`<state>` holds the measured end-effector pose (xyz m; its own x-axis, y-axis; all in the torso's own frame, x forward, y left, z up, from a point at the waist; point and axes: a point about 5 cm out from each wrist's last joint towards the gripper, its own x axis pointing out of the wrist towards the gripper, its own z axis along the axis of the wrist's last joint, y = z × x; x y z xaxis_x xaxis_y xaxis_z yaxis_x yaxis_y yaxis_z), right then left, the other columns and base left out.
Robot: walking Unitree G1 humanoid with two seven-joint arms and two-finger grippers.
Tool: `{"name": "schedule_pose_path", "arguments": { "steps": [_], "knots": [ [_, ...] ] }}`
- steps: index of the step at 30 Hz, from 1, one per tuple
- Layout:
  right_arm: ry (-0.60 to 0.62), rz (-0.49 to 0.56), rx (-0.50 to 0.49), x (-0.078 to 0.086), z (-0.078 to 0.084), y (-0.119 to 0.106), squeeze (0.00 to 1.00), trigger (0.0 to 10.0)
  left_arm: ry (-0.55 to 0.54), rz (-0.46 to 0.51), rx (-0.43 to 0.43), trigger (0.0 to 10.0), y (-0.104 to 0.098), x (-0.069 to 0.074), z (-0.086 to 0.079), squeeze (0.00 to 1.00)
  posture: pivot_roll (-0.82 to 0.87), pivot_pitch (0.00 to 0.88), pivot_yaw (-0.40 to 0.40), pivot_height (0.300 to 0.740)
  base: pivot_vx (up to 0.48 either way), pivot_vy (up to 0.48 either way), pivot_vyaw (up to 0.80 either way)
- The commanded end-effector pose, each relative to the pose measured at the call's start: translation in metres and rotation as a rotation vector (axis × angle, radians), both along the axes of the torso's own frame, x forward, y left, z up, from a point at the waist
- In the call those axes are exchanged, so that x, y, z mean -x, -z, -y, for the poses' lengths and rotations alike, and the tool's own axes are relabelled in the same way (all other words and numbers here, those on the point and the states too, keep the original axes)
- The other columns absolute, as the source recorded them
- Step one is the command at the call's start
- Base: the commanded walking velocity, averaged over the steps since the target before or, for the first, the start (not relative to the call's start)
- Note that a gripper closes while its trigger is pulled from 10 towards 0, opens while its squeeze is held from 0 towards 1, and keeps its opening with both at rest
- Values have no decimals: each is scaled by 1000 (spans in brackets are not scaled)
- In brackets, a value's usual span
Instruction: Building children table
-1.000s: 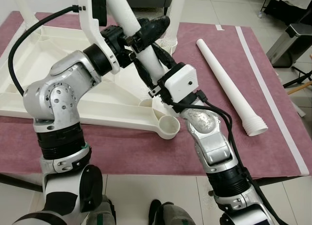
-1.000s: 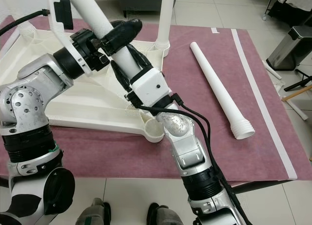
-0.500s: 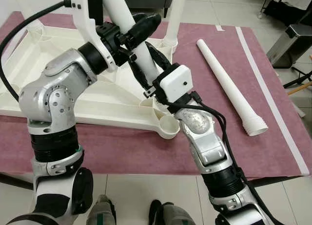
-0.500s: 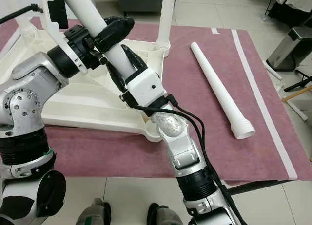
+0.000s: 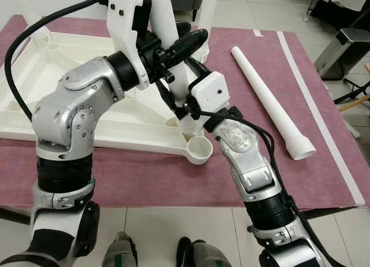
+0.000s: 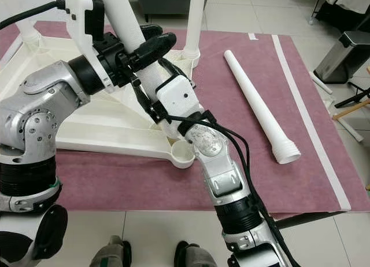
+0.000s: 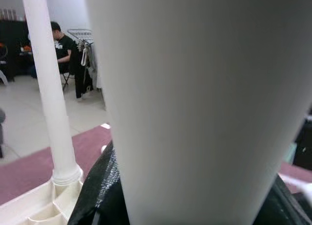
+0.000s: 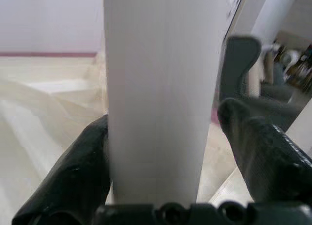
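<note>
Both grippers have carried the white leg (image 6: 130, 33) more upright over the tabletop's (image 5: 63, 88) corner socket (image 5: 200, 147).
Left gripper (image 5: 176, 44) clamps it, right gripper (image 6: 151, 85) is open around it; spare leg (image 6: 257, 108) lies right, on maroon mat (image 6: 115, 177), tiled floor (image 6: 243, 13) beyond.

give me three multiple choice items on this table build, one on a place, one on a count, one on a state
1. Where does the loose table leg lie?
A. on the maroon mat, to the robot's right of the tabletop
B. inside the upturned tabletop
C. on the tiled floor

2. How many tools hold the tilted leg?
A. none
B. one
C. two

3. What is the state of the near corner socket?
A. empty
B. holds an upright leg
C. covered by a cloth

Answers:
1. A: it rests on the maroon mat, apart from the tabletop.
2. B: only the left tool grips it.
3. A: its round opening shows nothing inside.
</note>
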<state>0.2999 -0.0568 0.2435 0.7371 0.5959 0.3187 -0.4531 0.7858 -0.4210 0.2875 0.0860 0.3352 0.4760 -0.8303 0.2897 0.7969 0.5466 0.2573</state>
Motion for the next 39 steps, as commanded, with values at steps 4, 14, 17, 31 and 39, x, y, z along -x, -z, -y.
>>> {"name": "schedule_pose_path", "arguments": {
  "steps": [4, 14, 17, 31, 39],
  "knots": [
    [-45, -69, 36, 3, -4, 7, 0, 10000, 70, 99, -74, 0, -6, 10, 6, 0, 102, 135, -27, 740, 0, 0, 0],
    [-46, -26, 79, 3, -5, 2, 0, 10000, 105, 130, -111, 0, -8, 11, 9, 0, 102, 129, -25, 740, 0, 0, 0],
    [-48, -28, 75, 5, -6, 1, 0, 5020, 109, 133, -113, 0, -8, 11, 9, 0, 103, 128, -25, 740, 0, 0, 0],
    [-41, -48, 61, 4, -7, 2, 0, 0, 135, 145, -111, 0, -8, 14, 11, 0, 106, 120, -21, 740, 0, 0, 0],
    [142, 7, -10, -4, -5, -6, 0, 0, -31, 39, -78, 10000, 3, -4, 20, 0, 105, 120, -15, 740, 0, 0, 0]
  ]
}}
